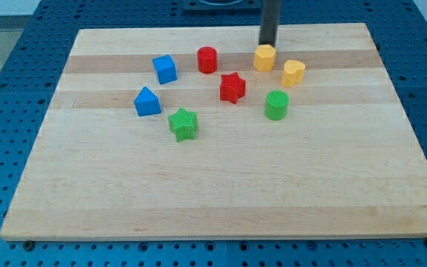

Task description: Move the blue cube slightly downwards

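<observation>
The blue cube (164, 69) sits on the wooden board at the upper left of the block group. My tip (267, 44) is at the board's top, just above the yellow hexagonal block (265, 57) and well to the right of the blue cube. A red cylinder (207, 59) stands between the tip and the blue cube.
A blue triangular block (147, 101) lies below the blue cube, a green star (183, 124) lower right of it. A red star (232, 87), a green cylinder (276, 105) and a yellow heart-like block (293, 73) lie to the right. The board (213, 185) rests on a blue perforated table.
</observation>
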